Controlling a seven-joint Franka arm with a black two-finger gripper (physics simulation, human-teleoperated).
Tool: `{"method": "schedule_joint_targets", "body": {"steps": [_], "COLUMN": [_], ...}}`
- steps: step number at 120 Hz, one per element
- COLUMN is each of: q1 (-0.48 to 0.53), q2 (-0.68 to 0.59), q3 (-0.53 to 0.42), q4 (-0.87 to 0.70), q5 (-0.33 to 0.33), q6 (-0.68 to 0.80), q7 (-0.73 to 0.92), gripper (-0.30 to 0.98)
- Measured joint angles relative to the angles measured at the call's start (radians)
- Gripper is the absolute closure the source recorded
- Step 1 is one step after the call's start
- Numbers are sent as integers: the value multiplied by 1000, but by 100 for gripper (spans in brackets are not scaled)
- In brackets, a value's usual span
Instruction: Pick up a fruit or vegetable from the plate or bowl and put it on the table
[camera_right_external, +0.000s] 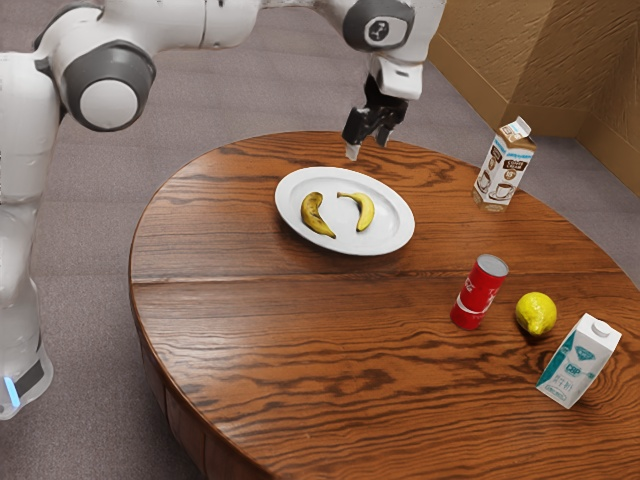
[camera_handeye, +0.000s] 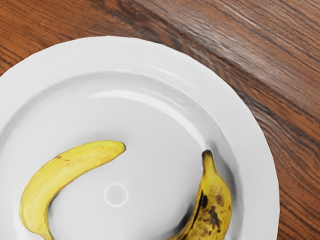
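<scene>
2 bananas lie inside the rim of the white plate, separated by a gap of white plate surface: the spotted banana toward the exterior view's left, the plain yellow banana toward its right. In the wrist view, the stem end of the spotted banana reaches the border of the plate's well; wood adjoins the outer rim. The pincer is positioned above the tabletop, near the plate; its 2 fingers stand apart, with no fruit between them. A band of wood separates the plate from the curved edge of the tabletop. A wider span of wood extends from the plate to the red can. The lemon sits between the can and the white-and-teal carton, near each. The brown-and-white carton stands near the tabletop edge, at the exterior view's upper right, well apart from the can.
</scene>
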Motion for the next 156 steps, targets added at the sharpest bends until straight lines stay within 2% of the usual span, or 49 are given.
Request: {"method": "schedule_joint_targets", "body": {"steps": [33,54,96,126,156], "q1": [17,16,24,28,42], "q2": [89,94,128,188,194], "q3": [-1,0,1,-4,-3], "q4": [-3,5,50,40,-11], "q5": [9,5,20,20,17], "q6": [31,24,10,69,102], "q7": [278,405,521,584,626], "gripper": [1,1,1,1,2]}}
